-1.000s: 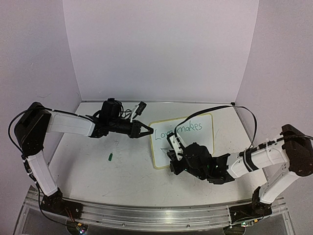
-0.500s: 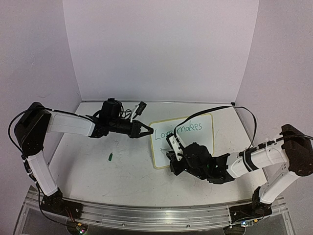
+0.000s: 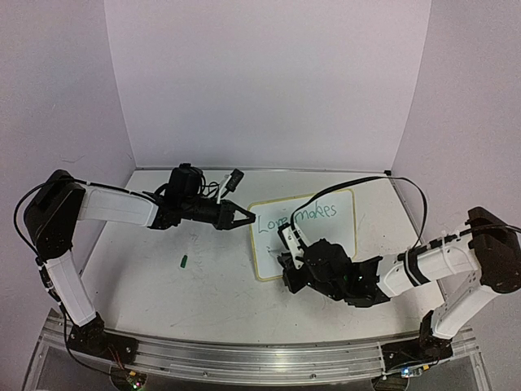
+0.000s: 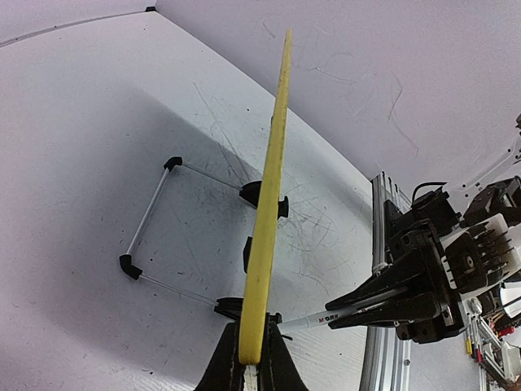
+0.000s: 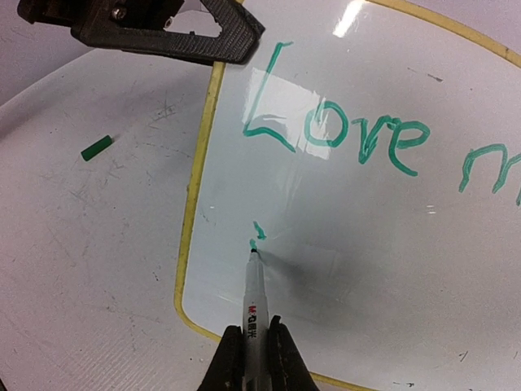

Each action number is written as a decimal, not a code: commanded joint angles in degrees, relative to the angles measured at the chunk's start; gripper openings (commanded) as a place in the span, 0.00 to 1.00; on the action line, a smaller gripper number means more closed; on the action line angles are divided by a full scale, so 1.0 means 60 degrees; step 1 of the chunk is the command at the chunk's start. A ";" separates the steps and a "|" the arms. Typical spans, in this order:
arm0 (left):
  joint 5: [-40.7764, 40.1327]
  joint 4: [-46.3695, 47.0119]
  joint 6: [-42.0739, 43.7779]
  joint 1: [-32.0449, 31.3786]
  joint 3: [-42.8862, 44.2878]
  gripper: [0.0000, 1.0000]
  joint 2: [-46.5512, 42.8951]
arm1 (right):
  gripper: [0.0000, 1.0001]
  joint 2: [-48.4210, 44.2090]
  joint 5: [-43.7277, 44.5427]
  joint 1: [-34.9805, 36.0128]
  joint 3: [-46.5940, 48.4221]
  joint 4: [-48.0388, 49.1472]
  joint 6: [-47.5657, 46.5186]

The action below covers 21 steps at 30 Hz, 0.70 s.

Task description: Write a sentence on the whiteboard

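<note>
The right arm is stretched low across the table [image 3: 203, 301] from the near right, its forearm bent inward. The right gripper [image 5: 254, 358] is closed narrowly on a marker [image 5: 253, 301], which is pointed straight ahead of the jaws, its tip pressed to the whiteboard [image 5: 366, 244]. Farther back, the left arm is reached in from the left with the forearm nearly level. The left gripper [image 3: 244, 218] is clamped on the whiteboard's yellow frame at its left edge; from the left wrist the frame [image 4: 273, 179] is seen edge-on, rising straight out from between the jaws.

Compared with a second earlier, almost nothing is changed: the left arm is held as it was, and the right wrist is shifted only very slightly over the board.

The whiteboard [image 3: 338, 236] is propped at a slant between the two grippers, on black clip feet and a thin wire stand [image 4: 151, 213] behind it. A small green mark is seen just beyond the marker tip; farther ahead of the right jaws, "Love" and a word that seems to read "makes" are written in green. A green cap [image 5: 96, 147] is left on the table, ahead and to the left of those jaws, apart from the board.
</note>
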 commanded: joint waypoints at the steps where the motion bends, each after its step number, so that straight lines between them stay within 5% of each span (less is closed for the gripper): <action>1: -0.0347 -0.0558 0.0458 -0.0114 0.0163 0.00 0.0039 | 0.00 0.0024 0.0163 0.0077 -0.0104 -0.0137 0.0367; 21: -0.0369 -0.0579 0.0472 -0.0117 0.0143 0.00 -0.0002 | 0.00 -0.0530 0.0448 0.0322 -0.0108 -0.0025 0.0575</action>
